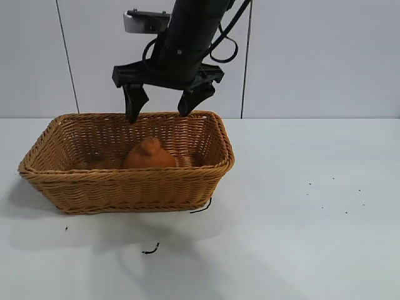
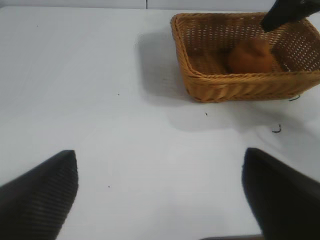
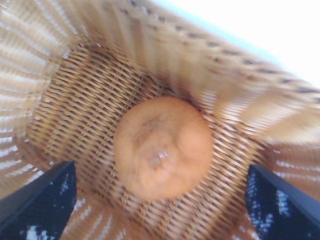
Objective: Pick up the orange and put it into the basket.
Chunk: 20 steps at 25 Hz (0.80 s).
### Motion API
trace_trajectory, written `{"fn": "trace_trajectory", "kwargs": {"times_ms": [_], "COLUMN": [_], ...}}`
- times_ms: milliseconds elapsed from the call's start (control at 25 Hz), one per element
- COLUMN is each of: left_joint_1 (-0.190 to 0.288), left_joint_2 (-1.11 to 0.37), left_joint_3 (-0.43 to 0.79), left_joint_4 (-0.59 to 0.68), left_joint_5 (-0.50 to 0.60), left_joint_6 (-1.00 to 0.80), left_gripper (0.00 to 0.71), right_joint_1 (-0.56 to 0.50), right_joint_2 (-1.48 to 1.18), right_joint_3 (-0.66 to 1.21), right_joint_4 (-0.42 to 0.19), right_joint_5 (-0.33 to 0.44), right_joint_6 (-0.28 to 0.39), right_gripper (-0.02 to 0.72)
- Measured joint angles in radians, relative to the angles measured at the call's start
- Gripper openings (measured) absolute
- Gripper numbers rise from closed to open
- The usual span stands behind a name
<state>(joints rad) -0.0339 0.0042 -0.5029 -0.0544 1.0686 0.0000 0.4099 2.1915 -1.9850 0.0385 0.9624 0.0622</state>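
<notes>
Only the right wrist view looks straight down on the orange [image 3: 162,147], lying free on the woven floor of the basket [image 1: 125,187]. The exterior view shows the right gripper [image 1: 164,106] above it, jaws spread and empty. The left gripper [image 2: 160,195] hovers over bare table [image 2: 100,125], jaws spread.
</notes>
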Motion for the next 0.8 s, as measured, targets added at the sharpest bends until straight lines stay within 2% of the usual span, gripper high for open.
{"fn": "trace_trajectory", "kwargs": {"times_ms": [400,560,680,800], "left_joint_1": [0.0,0.0,0.0,0.0], "left_joint_2": [0.0,0.0,0.0,0.0], "left_joint_3": [0.0,0.0,0.0,0.0], "left_joint_4": [0.0,0.0,0.0,0.0], "left_joint_5": [0.0,0.0,0.0,0.0], "left_joint_6": [0.0,0.0,0.0,0.0], "left_gripper": [0.639,0.639,0.639,0.639], "right_joint_1": [-0.306,-0.343,-0.343,-0.343], "right_joint_2": [0.0,0.0,0.0,-0.007], "right_joint_3": [0.0,0.0,0.0,0.012], "right_joint_4": [-0.038,-0.038,-0.038,-0.038], "right_joint_5": [0.072,0.156,0.229,0.245], "right_joint_6": [0.007,0.002,-0.028,-0.047], "right_gripper": [0.655,0.655,0.655,0.655]}}
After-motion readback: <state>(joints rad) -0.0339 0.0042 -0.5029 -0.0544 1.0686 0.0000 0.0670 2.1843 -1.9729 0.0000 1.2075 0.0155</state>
